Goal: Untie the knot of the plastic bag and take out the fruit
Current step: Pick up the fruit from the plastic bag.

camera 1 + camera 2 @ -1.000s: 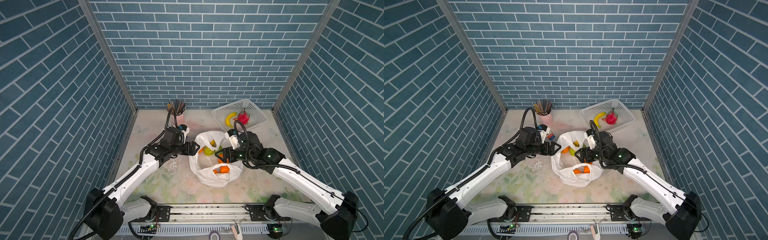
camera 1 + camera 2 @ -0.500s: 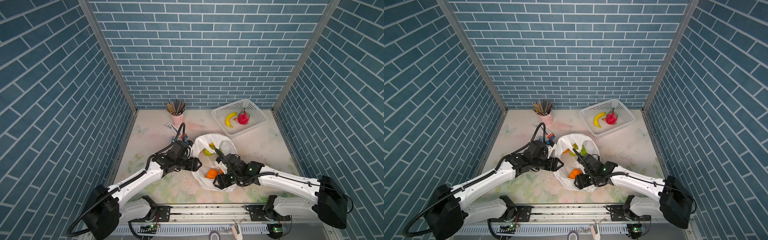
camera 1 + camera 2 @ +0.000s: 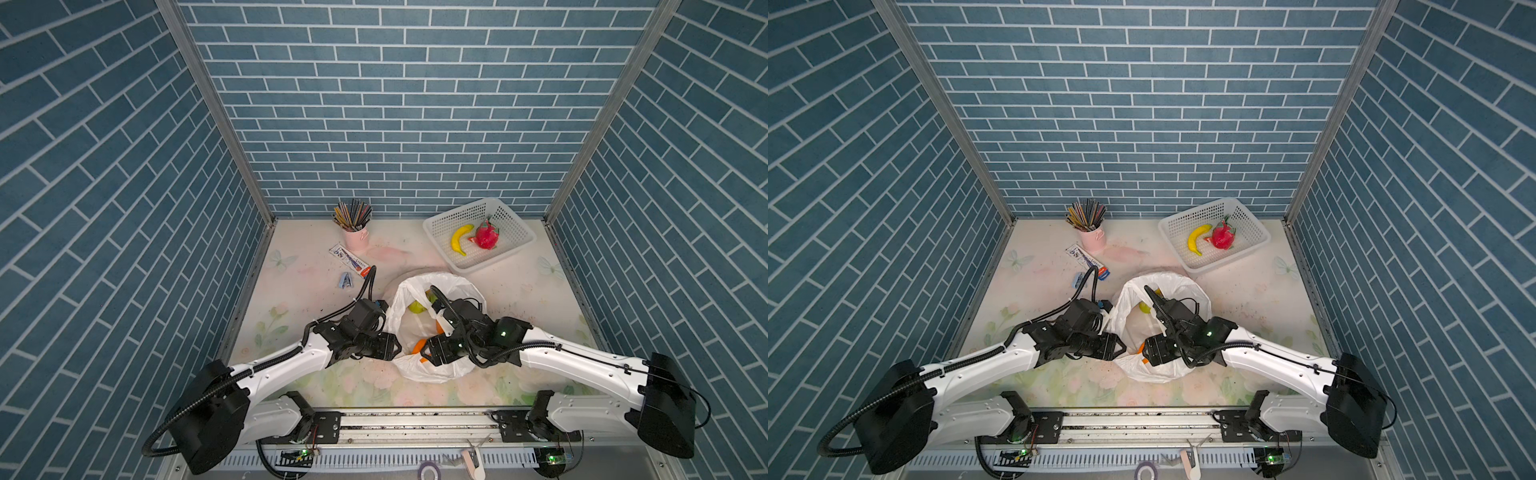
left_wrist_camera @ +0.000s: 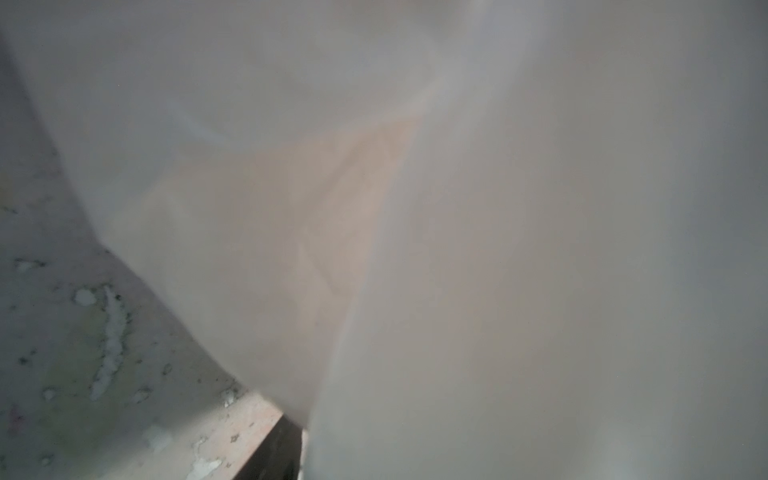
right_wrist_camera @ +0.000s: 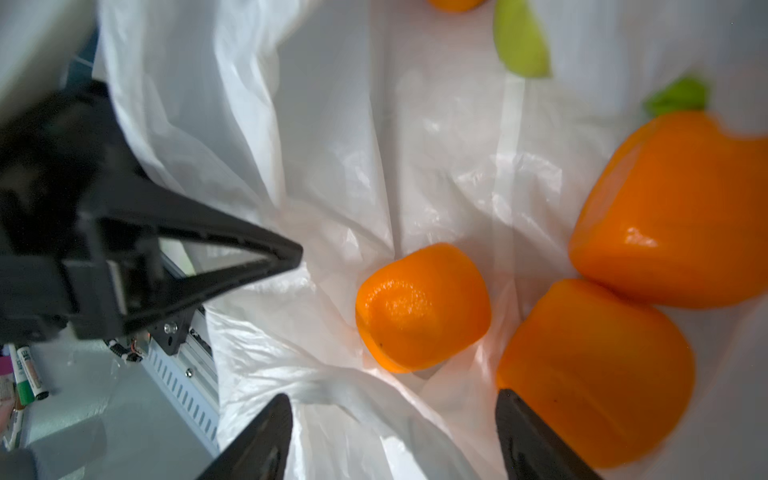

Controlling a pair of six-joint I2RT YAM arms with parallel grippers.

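Bag [image 3: 419, 374] open: we are bringing the right claw [image 5: 392, 399], wide, down over the oranges [image 5: 422, 307] at six o'clock for removal; left claw [image 3: 395, 352] at eight, grip indiscernible

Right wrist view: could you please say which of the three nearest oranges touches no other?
The smallest orange, ahead of the right hand; the two larger ones touch.

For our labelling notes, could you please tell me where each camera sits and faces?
Top views: high in front, looking down on the table; left arm and right arm show.
Left wrist: left arm, pressed against the plastic bag; no body clearly visible.
Right wrist: right arm, facing fruit inside the bag; open right end effector shows.
Shared: the bag, everywhere.
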